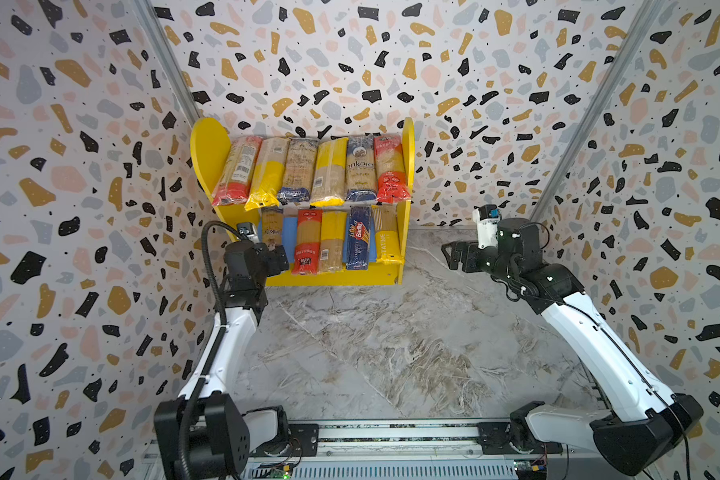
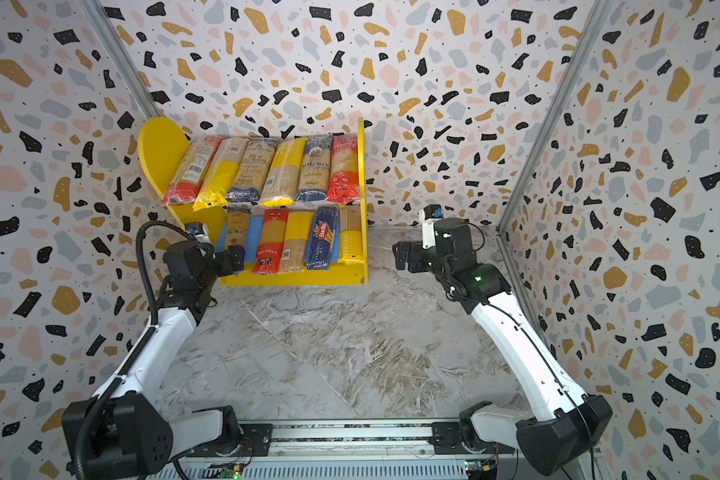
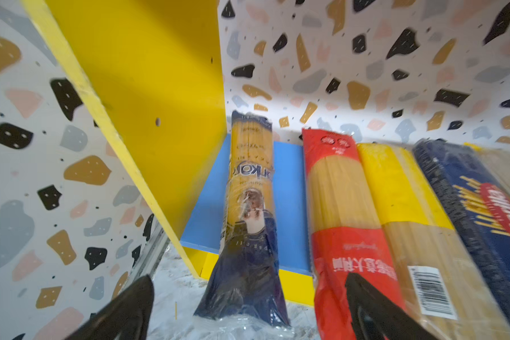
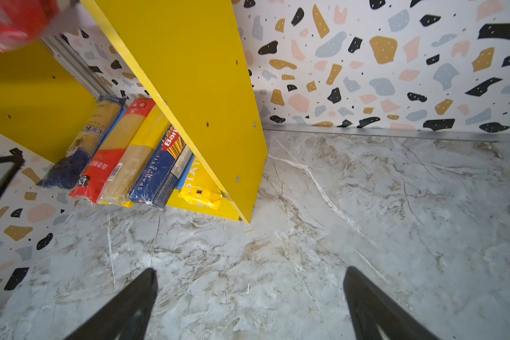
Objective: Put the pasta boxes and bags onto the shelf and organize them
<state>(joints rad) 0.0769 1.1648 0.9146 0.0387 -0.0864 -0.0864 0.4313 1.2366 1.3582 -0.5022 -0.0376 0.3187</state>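
The left jaws stand open astride the Ankara spaghetti bag (image 3: 249, 206) on the lower board (image 3: 289, 188) of the shelf (image 3: 147, 88); right jaws open, empty. Withdraw straight back, not dragging it.

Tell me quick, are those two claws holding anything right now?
Left gripper: open, holding nothing; the blue-ended spaghetti bag lies untouched in front of it.
Right gripper: open, empty, above the marble table.
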